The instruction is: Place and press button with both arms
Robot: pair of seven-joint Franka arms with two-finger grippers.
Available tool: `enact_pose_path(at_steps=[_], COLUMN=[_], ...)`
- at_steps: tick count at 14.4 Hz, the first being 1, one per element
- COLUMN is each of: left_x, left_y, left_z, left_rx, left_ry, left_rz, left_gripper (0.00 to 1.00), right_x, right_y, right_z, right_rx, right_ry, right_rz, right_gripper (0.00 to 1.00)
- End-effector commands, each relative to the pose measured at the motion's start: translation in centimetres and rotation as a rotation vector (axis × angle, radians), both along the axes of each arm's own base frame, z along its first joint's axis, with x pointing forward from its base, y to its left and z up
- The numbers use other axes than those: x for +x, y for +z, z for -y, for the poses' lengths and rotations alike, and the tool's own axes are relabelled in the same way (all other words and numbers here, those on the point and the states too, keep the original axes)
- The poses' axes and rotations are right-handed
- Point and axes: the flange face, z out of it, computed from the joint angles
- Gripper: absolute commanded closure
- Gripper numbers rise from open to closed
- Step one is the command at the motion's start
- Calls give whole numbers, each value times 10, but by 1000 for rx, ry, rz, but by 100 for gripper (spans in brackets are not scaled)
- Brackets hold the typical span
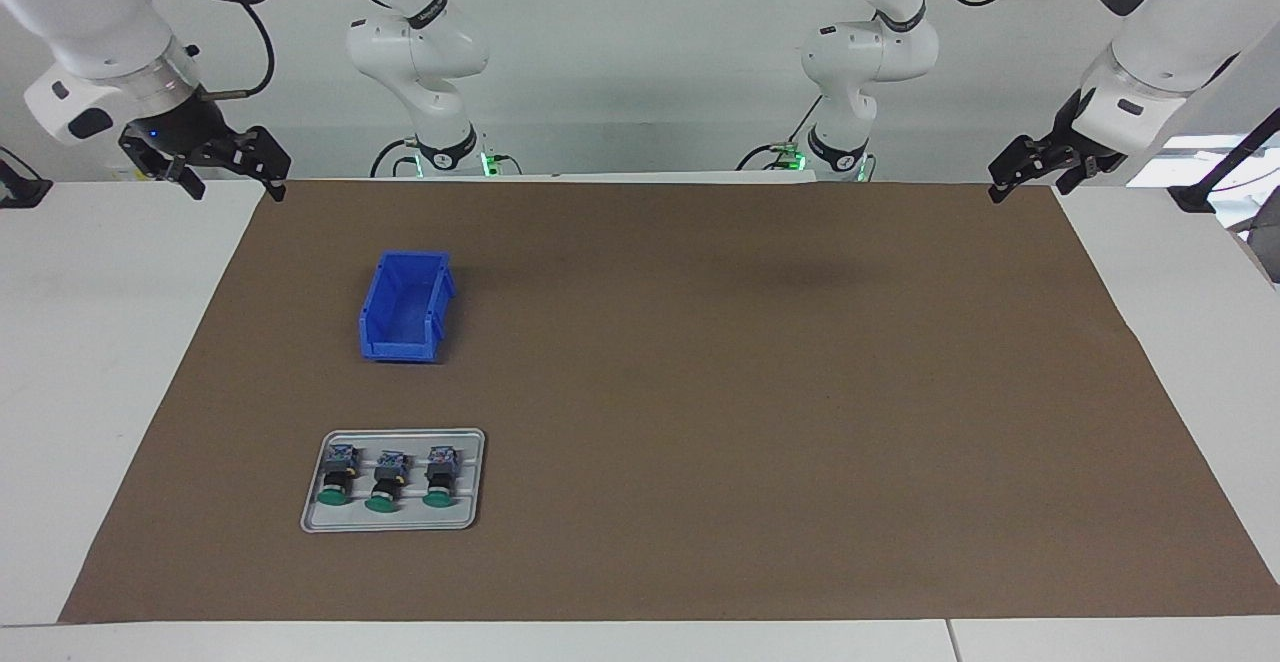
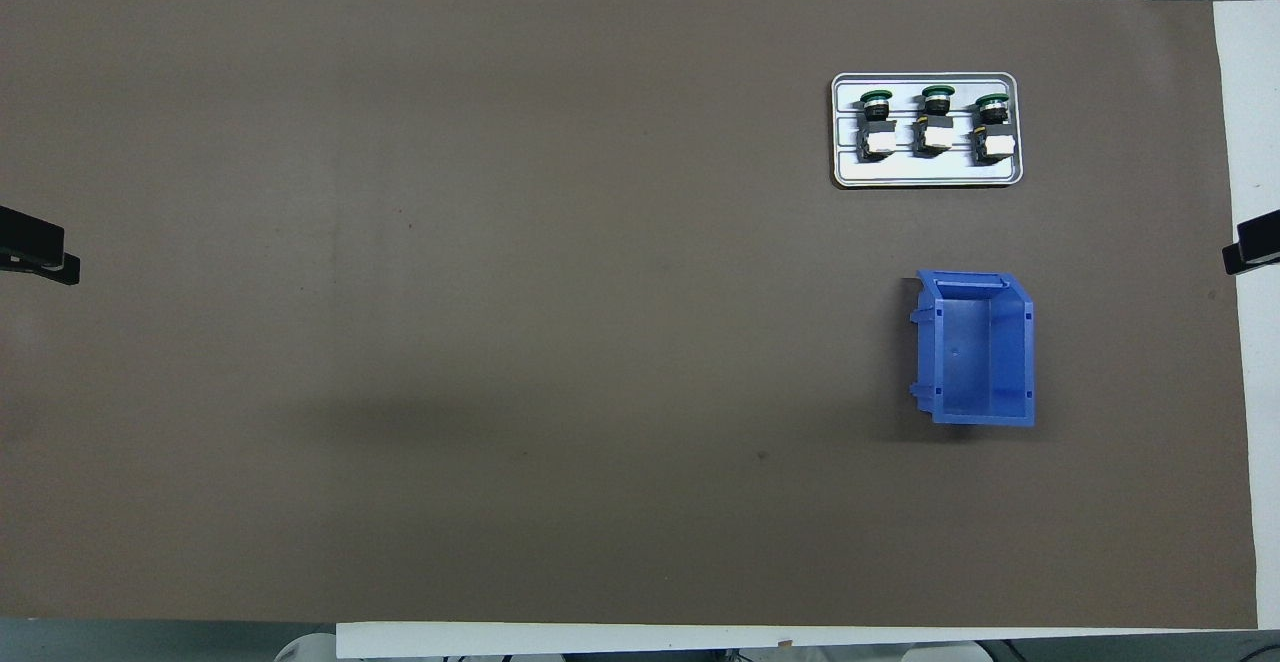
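Facing view shows my right gripper point(image 1: 215, 174) raised over the corner of the brown mat point(image 1: 700, 392) at the right arm's end of the table, by my base; its fingers stand apart and hold nothing. My left gripper point(image 1: 1035, 170) hangs over the matching corner at the left arm's end, and its fingers stand apart too. Neither is near anything yet.

Taking the blue bin point(image 1: 405, 320) as my landmark: it sits on the mat toward the right arm's end, open side up and empty as far as I can see. The grey tray point(image 1: 470, 442) lies farther from me than the bin, apart from it, at that same end of the table. So I judge the right arm to be much the nearer one for the pick; the left would have to cross most of the table.

On the tray three buttons lie on their sides in a row, close but apart. I would take the middle button point(image 1: 386, 482). Its long axis runs away from me: the bluish-grey block faces the bin, the round green cap points away from the bin. A grip across that axis, on the black collar, looks best to me.
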Motion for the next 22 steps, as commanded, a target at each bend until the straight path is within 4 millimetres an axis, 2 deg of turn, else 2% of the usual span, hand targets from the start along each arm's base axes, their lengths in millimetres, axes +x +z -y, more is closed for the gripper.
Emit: enact_pose_path(at_steps=[1,2,4,7,9,10,11,13,14,16,19,20,22], left_x=[-5,-5,-4,-5,-5,-5,-5,-5,-5,-6,-5,-5,-5], left_y=[6,6,6,7,8,7,7,6,6,6,7,7,7], left_z=[8,8,2,-3,1,4,5,6,6,6,6,6,6], left_rx=[-5,-5,-5,-7,-5,-7,-5,-6,-6,-6,-6,-6,-7], left_ry=[4,4,11,12,14,11,7,5,4,5,5,5,2], left_rz=[-4,-3,4,5,4,7,4,2,2,2,5,5,5], left_gripper=[0,0,0,0,0,0,0,0,0,0,0,0,0], right_x=[-6,-4,14,73,112,128,146,167,175,183,187,188,190], right_y=[-1,0,-5,-42,-76,-104,-134,-187,-210,-245,-274,-284,-304], right_z=[-3,-7,-21,-86,-131,-161,-175,-199,-203,-196,-194,-183,-182], right_rx=[22,28,19,-26,-22,-6,11,15,18,12,18,23,22], right_ry=[-8,18,63,69,46,30,-25,-22,-19,-17,25,55,70], right_rz=[-16,-13,27,4,36,46,79,109,126,127,159,171,166], right_gripper=[0,0,0,0,0,0,0,0,0,0,1,2,7])
